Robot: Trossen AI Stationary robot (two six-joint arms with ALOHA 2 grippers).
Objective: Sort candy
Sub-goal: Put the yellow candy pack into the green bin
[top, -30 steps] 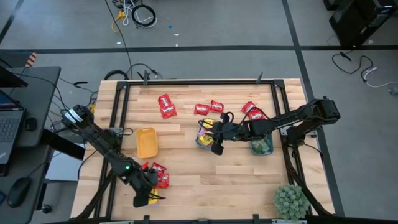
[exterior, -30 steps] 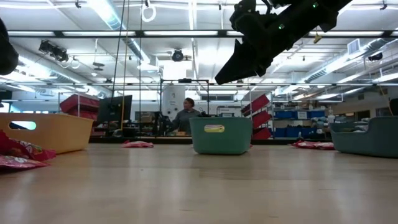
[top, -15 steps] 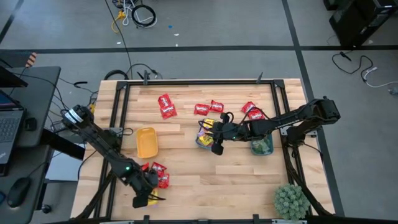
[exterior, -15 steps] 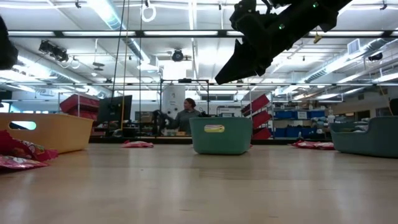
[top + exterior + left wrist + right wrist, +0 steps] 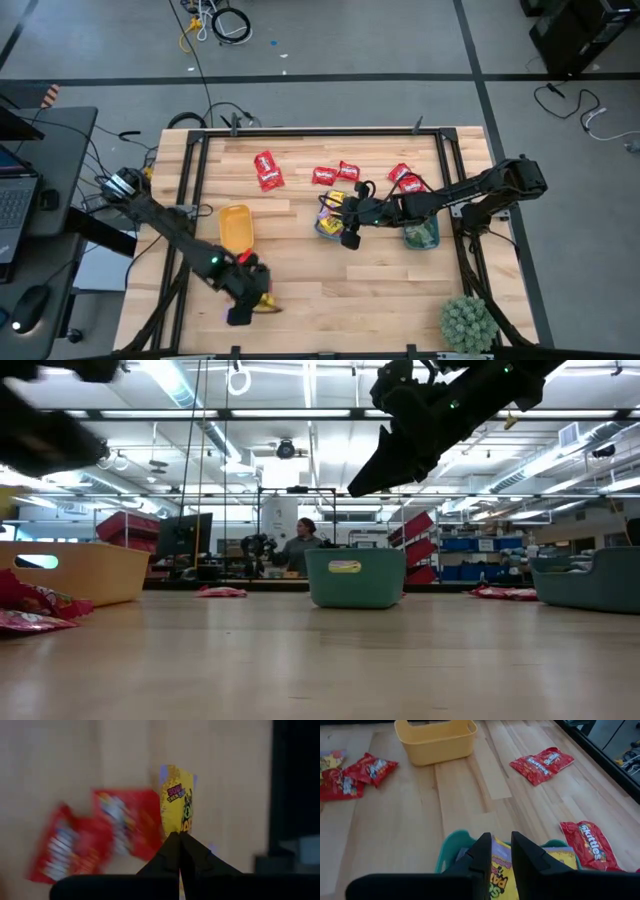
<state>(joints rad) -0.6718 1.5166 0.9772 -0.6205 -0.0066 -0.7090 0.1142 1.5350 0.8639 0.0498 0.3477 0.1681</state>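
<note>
My left gripper [image 5: 258, 300] hangs over the table's near left part, shut on a yellow candy packet [image 5: 179, 802]. Under it, red packets [image 5: 75, 845] lie flat on the wood. My right gripper [image 5: 340, 212] hovers over the teal tray [image 5: 451, 851] at mid-table. A second yellow packet [image 5: 501, 865] lies below its fingers, and more yellow packets [image 5: 562, 856] lie in that tray. The yellow-orange tray [image 5: 236, 228] stands left of centre. My left gripper pinches one short end of the yellow packet [image 5: 178, 831] between its two fingertips. The packet stands out beyond the tips, lifted clear of the table. My right gripper has nothing between its two fingers. The packet below them lies in the teal tray.
Red packets lie along the far half [image 5: 267, 170], [image 5: 336, 174], [image 5: 405, 179]. A darker teal tray [image 5: 422, 234] stands at the right, and a spiky green plant [image 5: 468, 322] at the near right corner. A person sits in the room beyond the table [image 5: 298, 545].
My left gripper has risen from the near left edge and swung toward the table's right, carrying the yellow packet off the wood. Its arm now shows high up in the low view. My right gripper has kept still.
</note>
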